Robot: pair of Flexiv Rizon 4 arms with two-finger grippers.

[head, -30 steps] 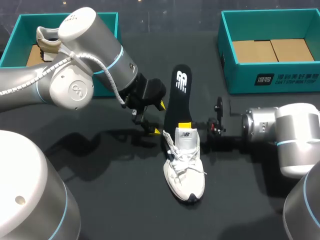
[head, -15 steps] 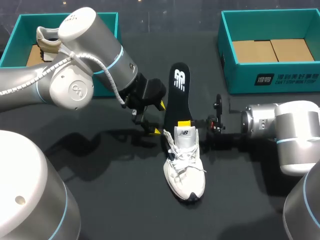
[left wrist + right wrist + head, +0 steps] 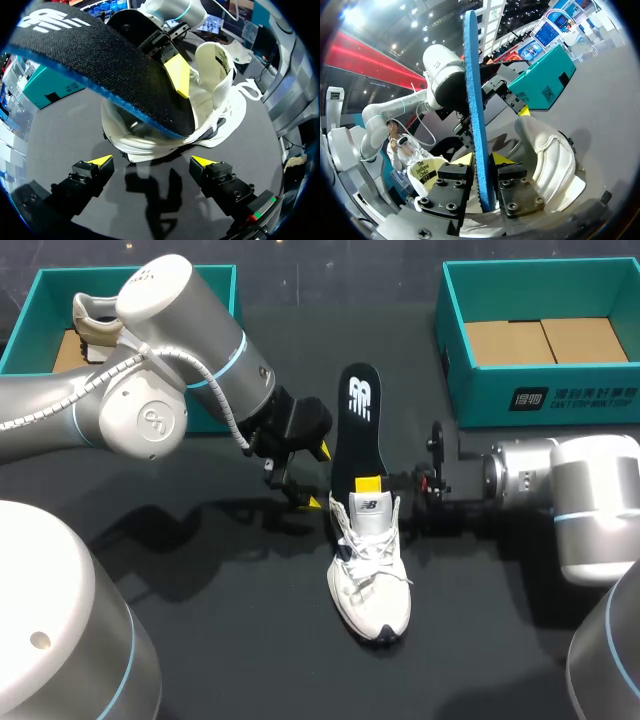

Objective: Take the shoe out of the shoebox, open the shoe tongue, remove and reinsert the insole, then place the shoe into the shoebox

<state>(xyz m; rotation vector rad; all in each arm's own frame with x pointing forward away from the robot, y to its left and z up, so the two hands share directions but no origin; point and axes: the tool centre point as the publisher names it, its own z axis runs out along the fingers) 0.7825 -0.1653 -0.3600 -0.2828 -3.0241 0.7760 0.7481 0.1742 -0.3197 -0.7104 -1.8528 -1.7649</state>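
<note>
A white shoe [image 3: 368,570] lies on the black table, toe toward the front edge. A black insole [image 3: 355,430] with a blue edge rises out of its heel opening and leans toward the far side. My right gripper [image 3: 372,486] comes in from the right, and its fingers press both faces of the insole [image 3: 472,75] just above the shoe [image 3: 550,155]. My left gripper [image 3: 318,477] stands open just left of the heel with nothing in it. In the left wrist view the left gripper [image 3: 151,160] faces the shoe [image 3: 220,100] under the slanting insole [image 3: 100,65].
A teal shoebox [image 3: 40,310] at the far left holds another shoe [image 3: 92,325]. A second teal shoebox [image 3: 560,395] with a cardboard floor stands at the far right. Bare black tabletop stretches along the front.
The insole's upper end has tipped slightly to the left and the right arm has shifted a little toward the far side. The left arm has stayed put.
</note>
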